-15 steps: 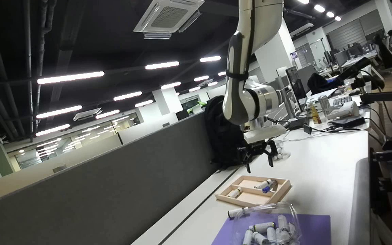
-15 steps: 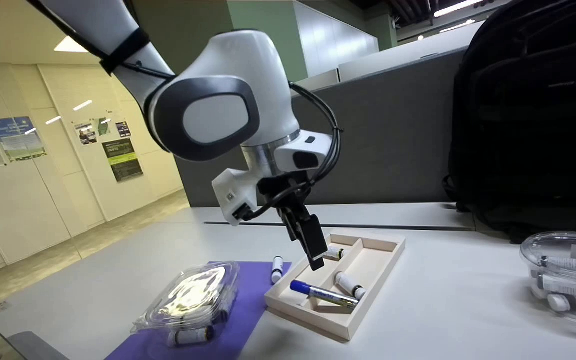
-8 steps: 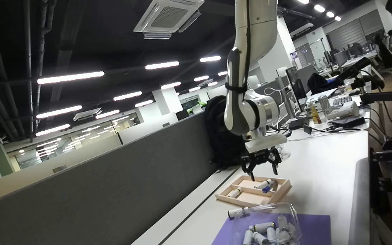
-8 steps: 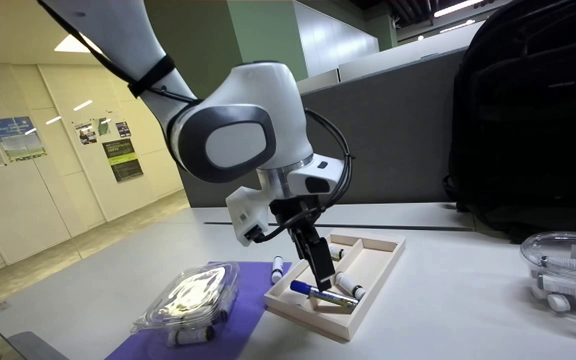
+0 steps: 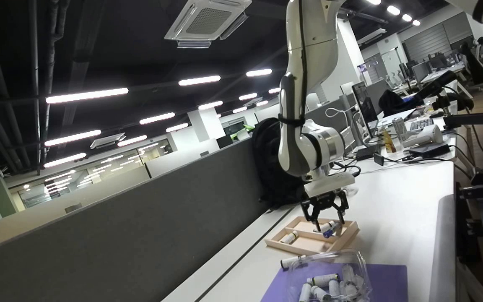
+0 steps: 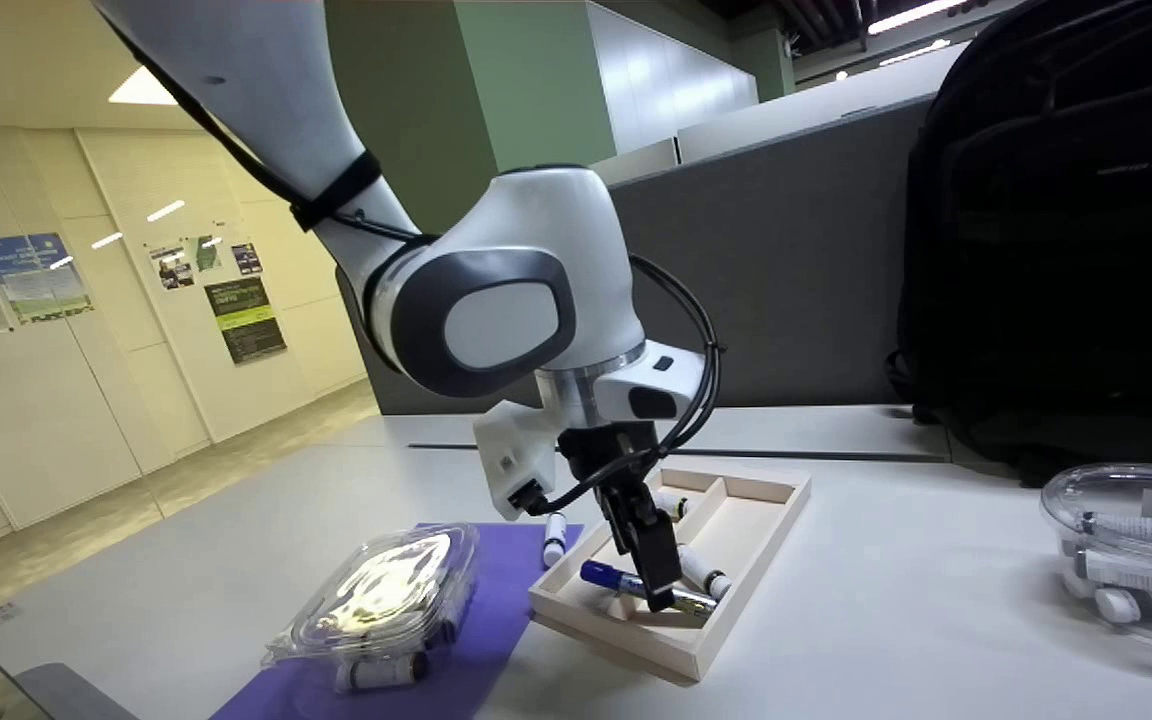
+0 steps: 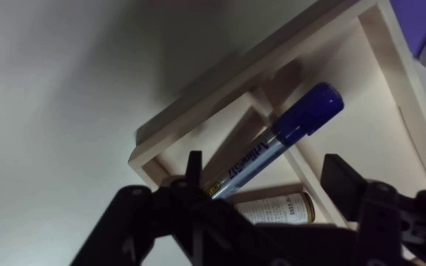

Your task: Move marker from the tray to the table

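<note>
Exterior views show the spread fingers now lower, nearer the blue-capped marker.

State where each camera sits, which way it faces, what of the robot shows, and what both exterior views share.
An exterior view: on the purple mat side, tilted, looking along the table, partition at picture left; arm and open gripper show.
An exterior view: across the table from the partition, facing it, backpack at picture right; arm and gripper show.
Wrist view: on the wrist, facing down onto tray and blue-capped marker; only the gripper shows.
Both exterior views share arm, gripper, tray, marker, mat, partition and backpack.
</note>
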Motion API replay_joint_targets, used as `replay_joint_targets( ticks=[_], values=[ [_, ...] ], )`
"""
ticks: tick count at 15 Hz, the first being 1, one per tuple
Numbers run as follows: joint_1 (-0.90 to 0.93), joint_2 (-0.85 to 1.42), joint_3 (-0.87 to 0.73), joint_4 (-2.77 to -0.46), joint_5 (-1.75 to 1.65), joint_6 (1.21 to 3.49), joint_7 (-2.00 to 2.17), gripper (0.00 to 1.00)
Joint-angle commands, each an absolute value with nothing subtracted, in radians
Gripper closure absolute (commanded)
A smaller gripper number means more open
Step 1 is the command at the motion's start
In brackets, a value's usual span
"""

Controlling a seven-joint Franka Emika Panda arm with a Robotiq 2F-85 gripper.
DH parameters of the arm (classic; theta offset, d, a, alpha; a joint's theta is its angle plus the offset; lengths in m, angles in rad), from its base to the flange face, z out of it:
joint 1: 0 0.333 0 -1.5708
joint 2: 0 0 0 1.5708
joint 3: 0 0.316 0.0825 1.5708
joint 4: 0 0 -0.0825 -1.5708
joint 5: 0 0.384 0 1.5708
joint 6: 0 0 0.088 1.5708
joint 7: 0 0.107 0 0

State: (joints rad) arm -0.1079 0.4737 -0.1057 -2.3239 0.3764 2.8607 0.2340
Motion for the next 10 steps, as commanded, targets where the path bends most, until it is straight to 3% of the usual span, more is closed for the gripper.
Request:
replay_joint_targets(
  ticks=[1,8,9,10],
  values=[
    [-0.087,0.501,-0.129,-2.284,0.341,2.843,0.300,0.49],
    [-0.071,0.514,-0.135,-2.276,0.324,2.840,0.309,0.96],
    [-0.070,0.510,-0.134,-2.280,0.324,2.840,0.308,0.99],
    [-0.072,0.501,-0.129,-2.286,0.326,2.837,0.304,0.95]
  ],
)
